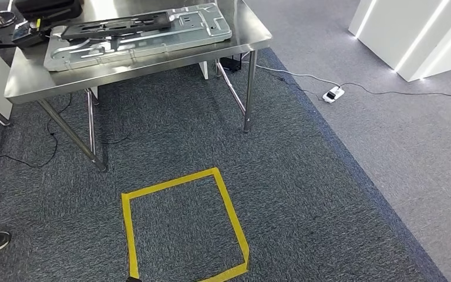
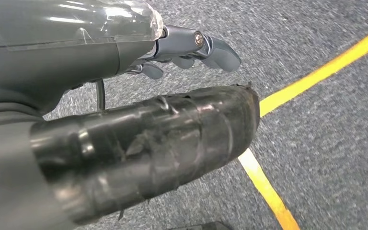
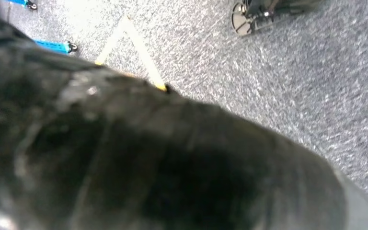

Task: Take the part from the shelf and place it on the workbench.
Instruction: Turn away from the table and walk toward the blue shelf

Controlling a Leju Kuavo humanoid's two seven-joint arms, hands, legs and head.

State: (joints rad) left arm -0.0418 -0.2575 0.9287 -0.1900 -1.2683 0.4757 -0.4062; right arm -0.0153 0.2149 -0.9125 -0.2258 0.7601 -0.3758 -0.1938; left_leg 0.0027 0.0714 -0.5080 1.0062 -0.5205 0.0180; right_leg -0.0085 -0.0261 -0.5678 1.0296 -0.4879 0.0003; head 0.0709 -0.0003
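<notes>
grey carpet [image 1: 305,194] bears yellow tape square [image 1: 182,226] near steel workbench [image 1: 123,70].

The counter [image 1: 152,61] is bare brushed metal with a dull sheen, on shiny metal legs. The large tray-like part [image 1: 135,36] lying on it is pale pressed sheet metal, with a matt black piece [image 1: 117,24] on top. The floor [image 1: 305,194] is rough speckled carpet, marked with smooth yellow tape [image 1: 179,182]. The left hand [image 2: 191,45] has smooth grey plastic fingers [image 2: 220,52] and a thumb wrapped in glossy, wrinkled black tape.
</notes>
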